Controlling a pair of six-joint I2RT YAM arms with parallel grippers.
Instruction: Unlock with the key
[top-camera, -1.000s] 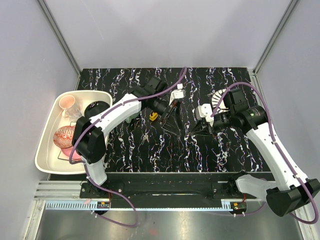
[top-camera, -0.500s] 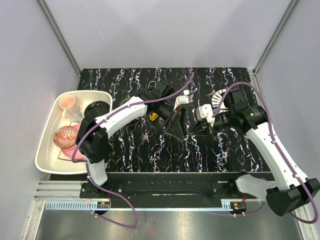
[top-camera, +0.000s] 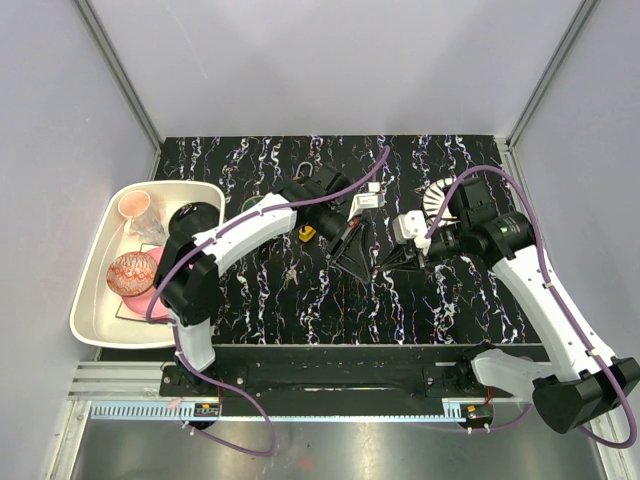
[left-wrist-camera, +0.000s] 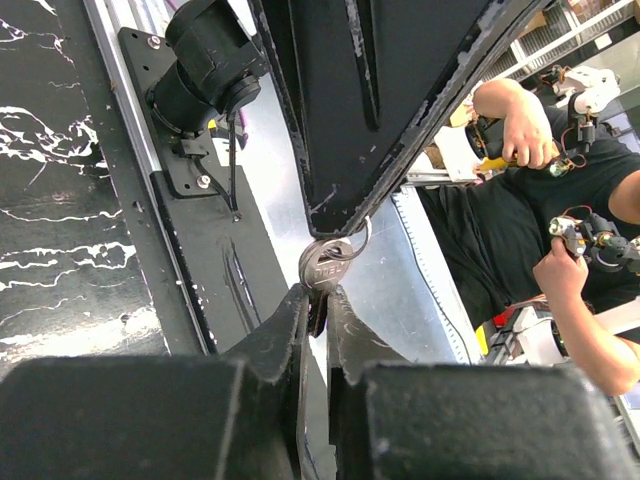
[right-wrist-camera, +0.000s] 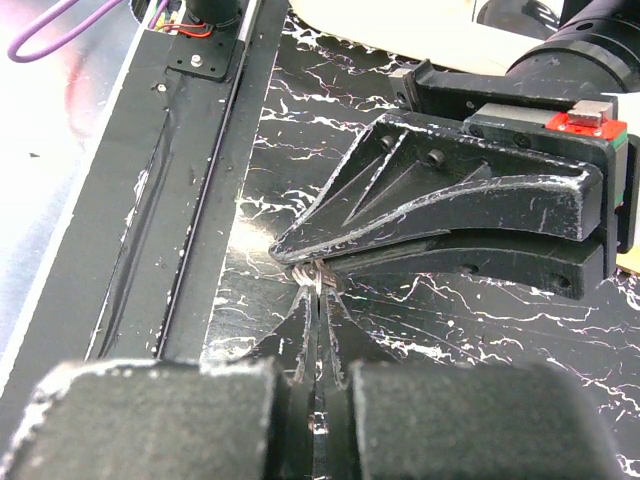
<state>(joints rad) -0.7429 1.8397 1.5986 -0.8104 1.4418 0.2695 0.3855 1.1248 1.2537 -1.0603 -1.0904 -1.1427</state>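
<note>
Black marbled table (top-camera: 450, 300) inside grey walls, white tray (top-camera: 95, 310) of odds and ends at the left of the top view, not involved. Both arms meet mid-table, tips together just below frame centre. The key (left-wrist-camera: 322, 268) is up off the table between them, a small silver key on a thin wire ring. Left gripper (left-wrist-camera: 318, 300) is narrow, fingers pinched onto the key's lower edge at centre of its wrist view. Right gripper (right-wrist-camera: 315, 285) is fully closed, a bit of metal showing at its tips, so it looks clamped on the other end of the same key. It reads as a handover or regrip, with both holding. Handling guess: light, stiff, thin, smooth metal, so apt to twist or slip in a flat pinch. Best held across the flat head with the blade free and in line with the fingers. The ring is loose and no good to grip. A grey loop (top-camera: 303, 170) behind the left arm, upper middle of the top view, may be the lock's shackle, but I can't tell. A small yellow item (top-camera: 307, 233) sits near it.
</note>
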